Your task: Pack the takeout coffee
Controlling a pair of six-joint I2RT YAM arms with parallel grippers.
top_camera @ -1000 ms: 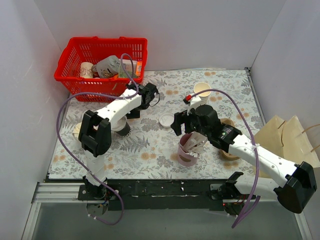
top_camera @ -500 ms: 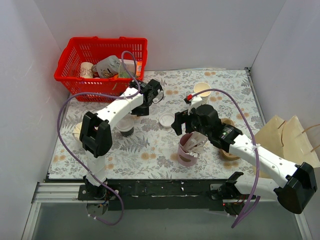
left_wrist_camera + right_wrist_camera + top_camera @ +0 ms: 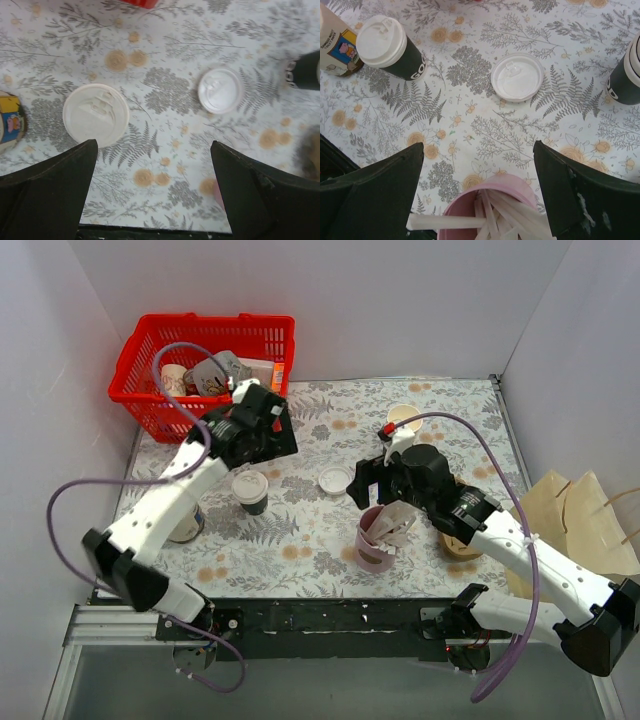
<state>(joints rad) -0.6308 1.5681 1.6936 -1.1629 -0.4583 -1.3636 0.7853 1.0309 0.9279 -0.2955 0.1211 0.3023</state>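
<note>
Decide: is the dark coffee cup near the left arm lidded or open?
Lidded. A white lid caps the upright coffee cup in the top and right wrist views.

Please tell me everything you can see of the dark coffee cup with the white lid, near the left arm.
The coffee cup is dark green paper, closed with a round white plastic lid with raised moulding. White letters show partly on its side. It stands upright on the flower-printed table cover, apart from the loose white lid and the labelled container beside it. Only the cover touches it; the left gripper hangs open above.
</note>
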